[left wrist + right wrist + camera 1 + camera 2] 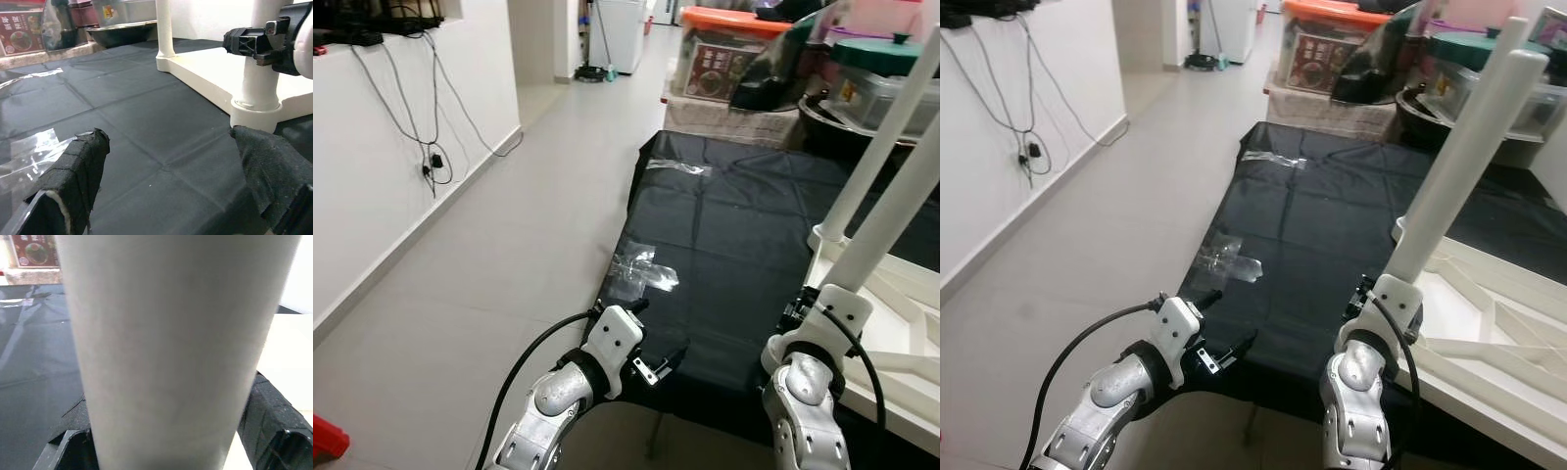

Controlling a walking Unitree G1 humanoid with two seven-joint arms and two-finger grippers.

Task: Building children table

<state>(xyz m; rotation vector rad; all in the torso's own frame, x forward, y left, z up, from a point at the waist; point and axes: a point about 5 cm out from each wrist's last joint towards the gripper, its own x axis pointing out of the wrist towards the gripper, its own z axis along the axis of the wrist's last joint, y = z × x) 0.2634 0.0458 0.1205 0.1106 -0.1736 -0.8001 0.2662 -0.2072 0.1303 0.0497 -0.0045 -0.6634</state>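
The right tool is clamped around a white leg standing on the upturned table on the black sheet. The left tool hovers wide apart, holding nothing.

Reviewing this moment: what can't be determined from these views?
- Right tool grip: the white table leg blocks the right wrist view, so finger contact on its far side is hidden.
- The leg's top end: cut off by the right edge of the left eye view.
- Upturned tabletop: its far side runs off the right edge.
- Storage box label: too small to read.
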